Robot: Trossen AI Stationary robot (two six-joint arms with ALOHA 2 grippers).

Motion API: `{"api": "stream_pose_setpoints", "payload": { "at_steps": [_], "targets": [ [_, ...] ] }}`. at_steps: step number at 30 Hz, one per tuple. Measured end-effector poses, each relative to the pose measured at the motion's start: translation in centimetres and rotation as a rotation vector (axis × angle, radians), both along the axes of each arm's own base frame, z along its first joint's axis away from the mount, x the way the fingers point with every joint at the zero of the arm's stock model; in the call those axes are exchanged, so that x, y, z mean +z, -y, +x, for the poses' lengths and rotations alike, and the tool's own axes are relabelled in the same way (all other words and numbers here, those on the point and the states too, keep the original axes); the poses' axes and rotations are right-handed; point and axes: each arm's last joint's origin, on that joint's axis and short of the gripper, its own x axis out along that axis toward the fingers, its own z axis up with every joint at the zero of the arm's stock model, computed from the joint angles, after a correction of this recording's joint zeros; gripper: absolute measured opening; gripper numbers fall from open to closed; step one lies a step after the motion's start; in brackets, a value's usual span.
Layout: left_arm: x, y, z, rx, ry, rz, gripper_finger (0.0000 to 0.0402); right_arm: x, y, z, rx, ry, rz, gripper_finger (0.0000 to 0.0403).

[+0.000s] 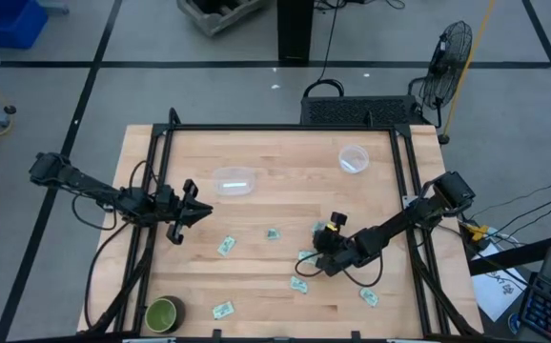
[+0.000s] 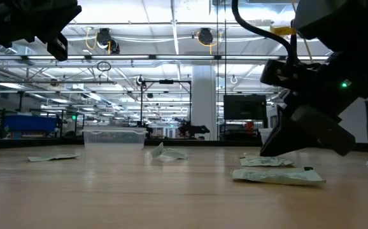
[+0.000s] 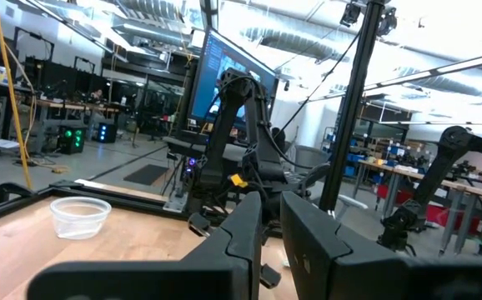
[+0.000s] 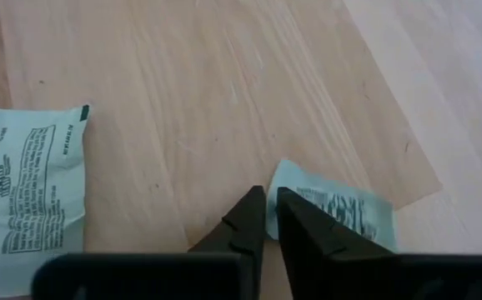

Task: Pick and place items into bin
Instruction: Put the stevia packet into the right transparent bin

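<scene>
Several small pale green-and-white packets lie flat on the wooden table, such as one packet [image 1: 226, 246], a second [image 1: 273, 233] and a third [image 1: 223, 310]. My right gripper [image 1: 319, 259] is down at the table right of centre, shut at the edge of one packet [image 4: 341, 212]. Another packet [image 4: 28, 196] lies beside it. My left gripper [image 1: 195, 211] is slightly open and empty, held above the table's left side. A clear rectangular bin [image 1: 234, 180] stands at the far middle. My right gripper comes slanting down from the table's right side, its tips [image 4: 289, 204] at the packet's near edge [image 4: 295, 179]. The packet's edge seems to run in between the two nearly closed fingers. The packet lies flat on the table [image 2: 267, 161].
A clear round cup [image 1: 354, 158] stands at the far right. A dark green bowl [image 1: 164, 314] sits at the near left corner. More packets lie near the right gripper [image 1: 297, 284] and at the near right [image 1: 369, 297]. Black rails frame the table's sides [image 1: 152, 191].
</scene>
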Motion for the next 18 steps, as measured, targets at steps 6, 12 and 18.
{"api": "stream_pose_setpoints", "payload": {
  "at_steps": [6, 12, 18],
  "targets": [
    [0.00, 0.00, 0.00, 0.001, 0.000, 0.003, 0.0051, -0.01, 0.01, -0.01, 0.003, -0.003, -0.004, 0.0003],
    [0.00, 0.00, 0.00, 0.001, 0.000, 0.005, 0.0051, -0.01, 0.04, -0.02, 0.004, -0.002, -0.017, 0.0001],
    [0.00, 0.01, 0.00, 0.002, 0.000, 0.008, 0.0051, 0.26, -0.17, -0.20, 0.012, 0.014, -0.062, 0.0000]
  ]
}}
